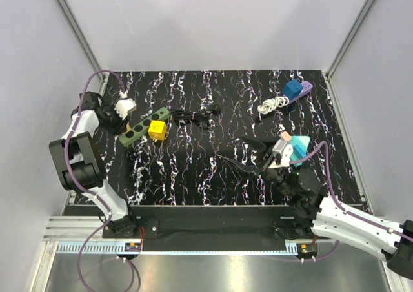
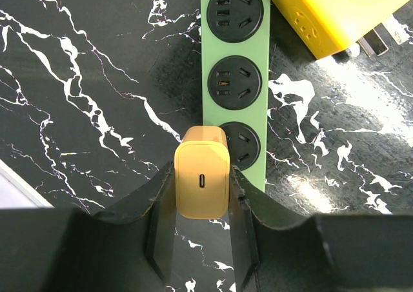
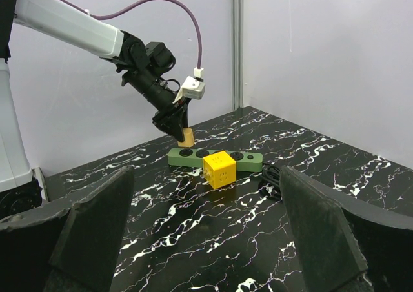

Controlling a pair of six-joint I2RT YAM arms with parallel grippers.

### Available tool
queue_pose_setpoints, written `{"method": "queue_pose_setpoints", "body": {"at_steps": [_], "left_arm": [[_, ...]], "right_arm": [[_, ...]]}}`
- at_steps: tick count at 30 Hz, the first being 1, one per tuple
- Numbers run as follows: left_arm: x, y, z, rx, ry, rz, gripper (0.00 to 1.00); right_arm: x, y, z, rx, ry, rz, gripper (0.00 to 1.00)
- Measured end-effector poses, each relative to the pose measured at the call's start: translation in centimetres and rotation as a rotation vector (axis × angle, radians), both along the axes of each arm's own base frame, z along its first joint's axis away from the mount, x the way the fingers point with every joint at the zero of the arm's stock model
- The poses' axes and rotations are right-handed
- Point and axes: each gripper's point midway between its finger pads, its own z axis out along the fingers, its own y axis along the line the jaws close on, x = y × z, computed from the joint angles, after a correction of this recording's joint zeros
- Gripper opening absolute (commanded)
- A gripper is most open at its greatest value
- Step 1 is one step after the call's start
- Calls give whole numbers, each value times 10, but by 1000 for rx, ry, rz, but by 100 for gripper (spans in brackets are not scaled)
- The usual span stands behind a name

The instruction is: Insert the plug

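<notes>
I have the left gripper clamped on the tan plug, held at the end socket of the green power strip; seating not confirmed. Right gripper stands apart, fingers spread, empty. Risk: plug appears offset from the socket, so pressing down may jam the pins or shove the unrestrained strip

Light: bright and even, from overhead, in all three views.
Glare: a white sheen on the glossy table in the left wrist view; the metal sheet at the near edge gleams.
Shadows: faint and short.
Focus: the right gripper looms dark and blurred; the far scene is sharp.
</notes>
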Motion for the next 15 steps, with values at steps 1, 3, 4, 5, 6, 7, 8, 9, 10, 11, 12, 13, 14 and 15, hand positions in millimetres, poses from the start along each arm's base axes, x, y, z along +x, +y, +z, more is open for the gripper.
{"method": "queue_pose_setpoints", "body": {"at_steps": [1,3,4,5,6,7,8,9,10,11,12,13,14,15], "left_arm": [[0,0,0,1,0,-2,0],[0,-1,0,4,-3,-8,0],[0,-1,0,5,-3,-9,0],[1,-2,0,5,-3,-11,0],[1,-3,0,5,-3,-14,0],[1,-4,0,6,-3,-17,0],[1,-4,0,9,-4,-19,0],[1,-5,0,11,-4,-20,0],[1,-5,0,13,-4,-21,0],[2,-5,0,17,-3,-22,0],[2,-5,-1,22,-4,-25,0],[2,-6,-1,26,-4,-26,0],[2,-6,-1,28,-4,-27,0],[2,-6,-1,29,-4,-27,0]], "right_arm": [[0,0,0,0,0,0,100],[0,0,0,0,0,1,100],[0,0,0,0,0,1,100],[0,0,0,0,0,1,100],[0,0,0,0,0,2,100],[0,0,0,0,0,1,100],[0,0,0,0,0,2,100],[0,0,0,0,0,2,100],[0,0,0,0,0,2,100],[0,0,0,0,0,2,100],[0,0,0,1,0,2,100],[0,0,0,1,0,2,100],[-1,0,1,2,-1,2,100],[-1,0,1,3,-2,2,100]]}}
